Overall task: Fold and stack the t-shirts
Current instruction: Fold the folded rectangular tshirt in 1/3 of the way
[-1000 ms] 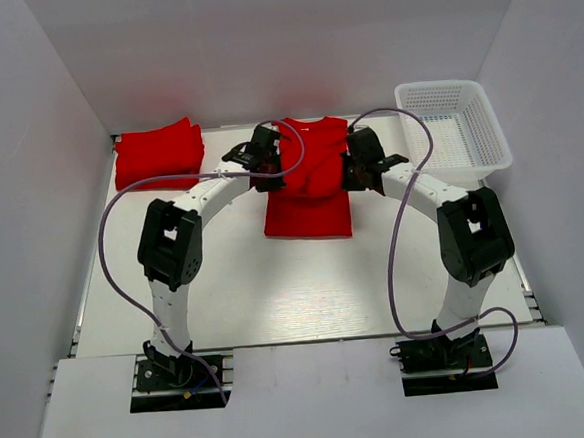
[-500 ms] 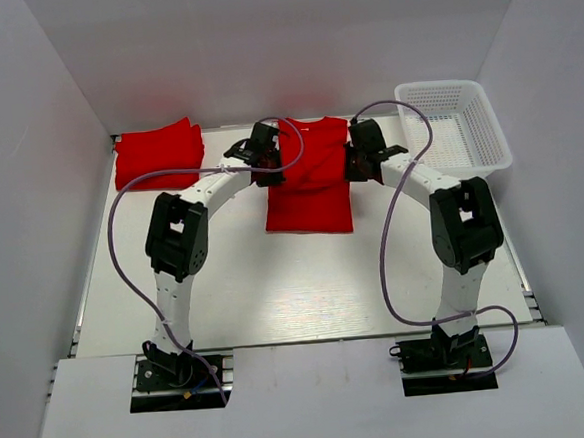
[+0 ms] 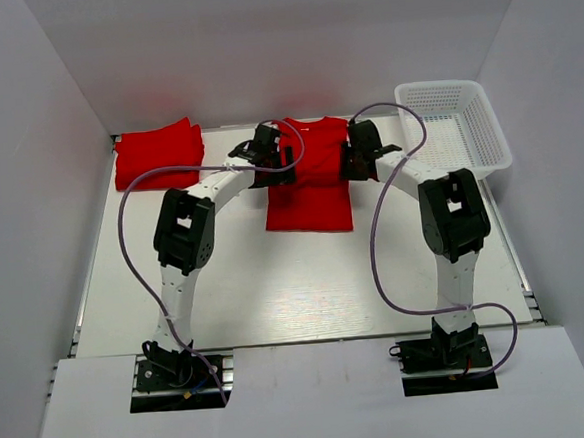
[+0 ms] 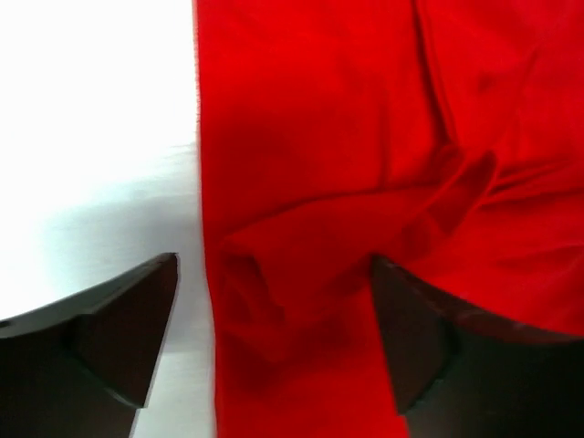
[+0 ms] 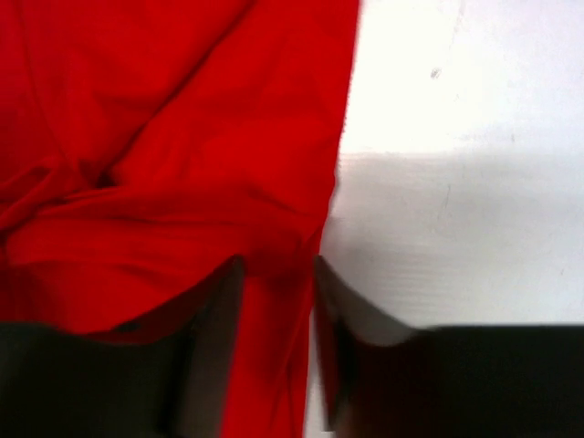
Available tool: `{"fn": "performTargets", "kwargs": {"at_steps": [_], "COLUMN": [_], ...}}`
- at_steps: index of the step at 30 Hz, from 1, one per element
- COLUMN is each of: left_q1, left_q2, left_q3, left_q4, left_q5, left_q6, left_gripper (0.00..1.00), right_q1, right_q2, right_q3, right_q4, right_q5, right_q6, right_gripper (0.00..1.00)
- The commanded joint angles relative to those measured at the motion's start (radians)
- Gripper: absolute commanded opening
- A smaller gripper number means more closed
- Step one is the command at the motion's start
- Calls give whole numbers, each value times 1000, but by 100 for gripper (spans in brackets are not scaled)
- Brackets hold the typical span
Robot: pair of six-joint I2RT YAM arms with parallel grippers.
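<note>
Room: white-walled booth [image 3: 289, 39], white table [image 3: 277, 290]; arm bases at near edge.
Mid shirt: red t-shirt [image 3: 309, 206] lies center, past mid-table, as a narrow rect; collar at far end.
Change: 1 s ago its mid part bulged up betw. the two grippers. Now the cloth has settled and the sides run straighter.
L gripper: left gripper [image 4: 274, 265] is over the shirt's left edge. The jaws went from pinched to wide apart and hold nothing; a small ridge of cloth sits betw. the fingers.
R gripper: right gripper [image 5: 278, 263] is at the shirt's right edge. The jaws have just cracked to a narrow gap; cloth edge shows in the gap and doesn't look pinched.
Far left: stack [image 3: 157, 156] of folded red shirts, well apart from the mid shirt.
Far right: white mesh basket [image 3: 449, 87].
Meaning: prob. this fold is laid & let go. Next likely = another fold or a carry to the stack. The ridge at left could spoil the shape if not smoothed.
</note>
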Motion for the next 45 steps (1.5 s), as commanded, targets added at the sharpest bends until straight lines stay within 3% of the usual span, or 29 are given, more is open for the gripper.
{"fn": "performTargets", "kwargs": {"at_steps": [1, 2, 10, 18, 24, 31, 40, 45], "left_q1": [5, 5, 5, 5, 5, 5, 5, 5], "left_q2": [-76, -91, -358, -642, -833, -936, -958, -958], "left_q3": [40, 29, -195, -468, -675, -859, -862, -841], "left_q4": [-3, -12, 20, 9, -23, -70, -135, -144], "left_q5": [-65, -85, -161, -169, -158, -117, -117, -117], "left_q6": [-11, -11, -30, -53, -71, -82, -111, -77], "left_gripper": [99, 99, 99, 99, 99, 99, 99, 99], "right_q1": [-5, -9, 4, 58, 118, 153, 135, 132], "right_q2": [-38, -51, -217, -260, -106, 73, 274, 219], "right_q3": [67, 74, -84, -176, -54, 142, 415, 443], "right_q4": [64, 62, 53, 90, 98, 119, 257, 239], "right_q5": [-39, -48, -111, -338, -449, -496, -369, -318], "right_q6": [-51, -62, -98, -172, -187, -152, -33, -42], "right_gripper": [44, 89, 90, 90, 90, 90, 90, 90]}}
